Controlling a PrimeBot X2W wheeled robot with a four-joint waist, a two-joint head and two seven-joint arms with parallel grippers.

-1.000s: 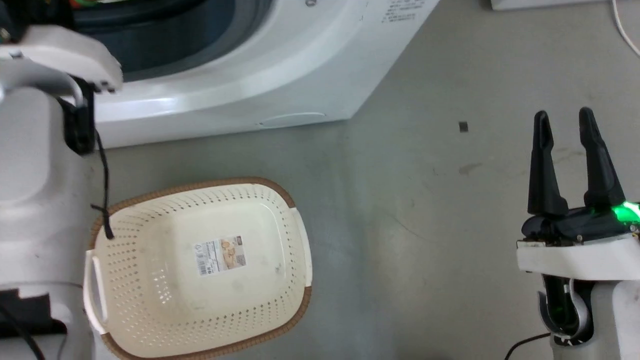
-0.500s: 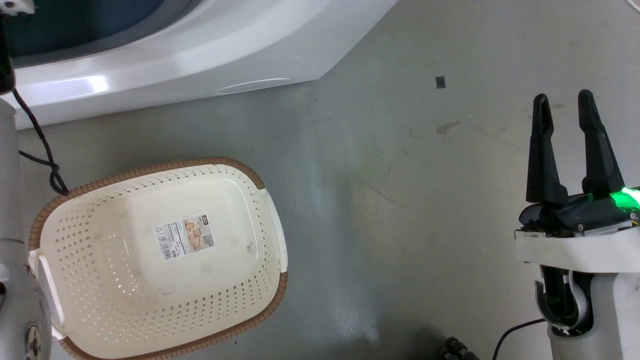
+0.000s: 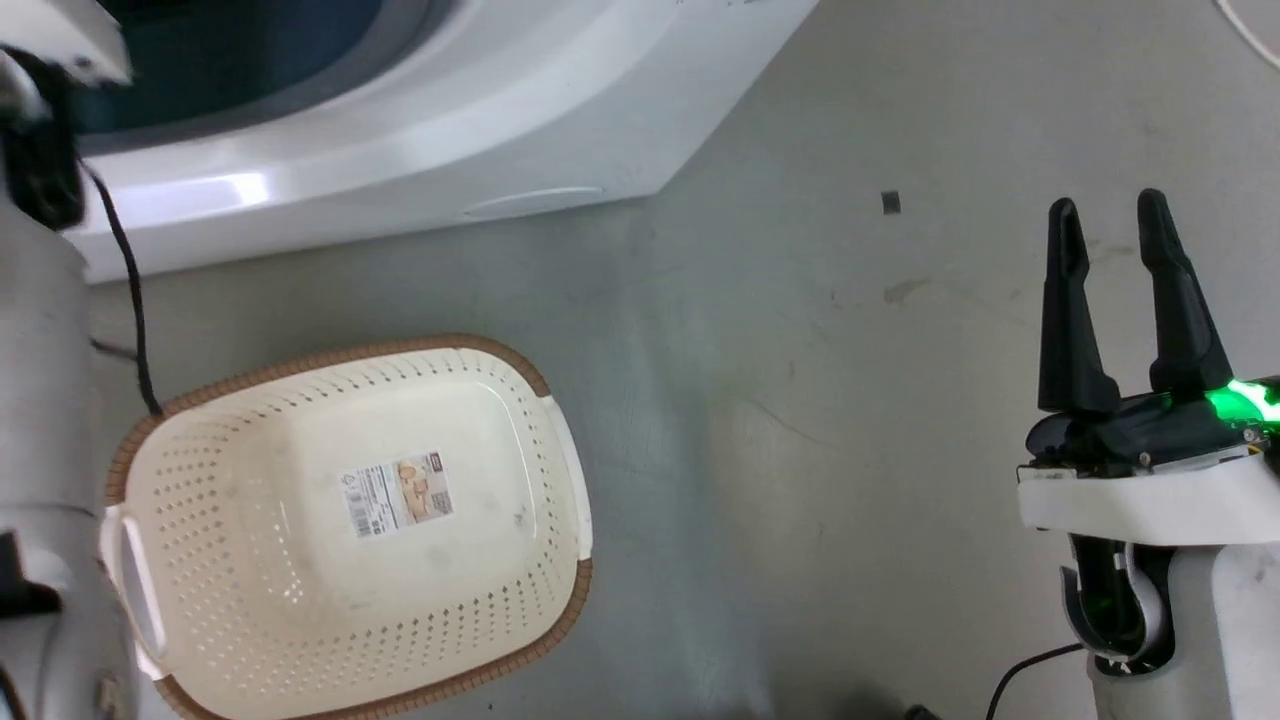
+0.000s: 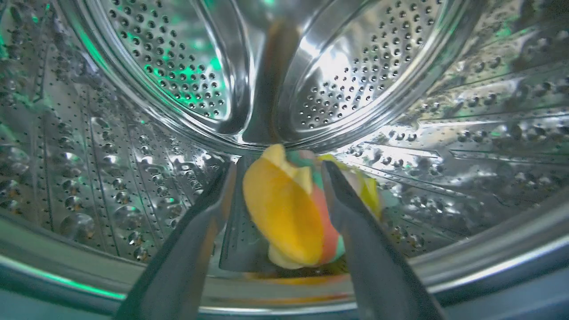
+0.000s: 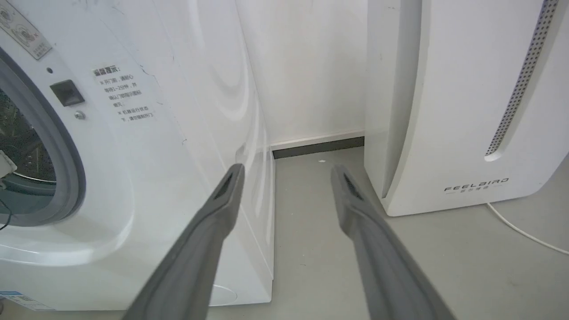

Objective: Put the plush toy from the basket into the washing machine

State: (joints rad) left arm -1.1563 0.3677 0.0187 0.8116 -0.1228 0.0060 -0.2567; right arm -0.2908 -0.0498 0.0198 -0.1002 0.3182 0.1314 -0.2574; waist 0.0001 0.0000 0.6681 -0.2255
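Observation:
The plush toy [image 4: 289, 213], a blurred orange, yellow, red and green shape, lies low in the washing machine's steel drum [image 4: 178, 66], just behind the front lip. My left gripper [image 4: 279, 165] is open inside the drum, its fingers spread to either side of the toy; the right finger overlaps it. In the head view my pale left forearm [image 3: 40, 400] reaches up into the white washing machine [image 3: 400, 150]. The cream basket [image 3: 330, 355] sits on the floor with nothing but its label sticker [image 3: 395, 493] inside. My right gripper [image 3: 1106, 205] hangs open over bare floor, holding nothing.
In the right wrist view my right gripper [image 5: 288, 168] points at the gap between the washing machine [image 5: 178, 133] and a white FEELBIRD appliance [image 5: 466, 111]. A white cable [image 5: 524, 231] trails on the floor there. A black cable [image 3: 130, 300] runs along my left arm.
The head camera has shifted, so the whole picture moved; the basket and right gripper kept their places. My left gripper has gone from shut to open.

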